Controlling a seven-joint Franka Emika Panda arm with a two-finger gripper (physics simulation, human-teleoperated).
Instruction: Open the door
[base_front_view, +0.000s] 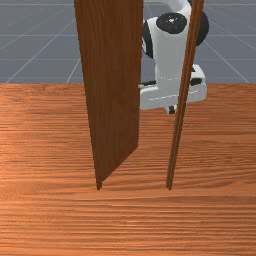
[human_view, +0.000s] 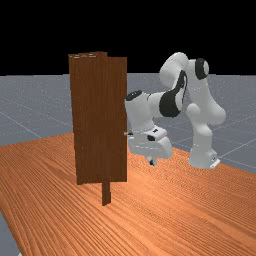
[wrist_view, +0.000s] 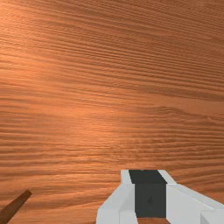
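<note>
Pincer (base_front_view: 171, 109) aimed down, fingertips together.
The hand above it tilts slightly (a frame post (base_front_view: 182, 111) crosses in front); the door (base_front_view: 113, 90) stands ajar on the pincer's front-view left, the bench (base_front_view: 135, 215) lying below.

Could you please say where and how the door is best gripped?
The door is probably best gripped by its free upright edge, coming from the side of the arm: it stands ajar, a flat board with that edge toward the arm.
</note>
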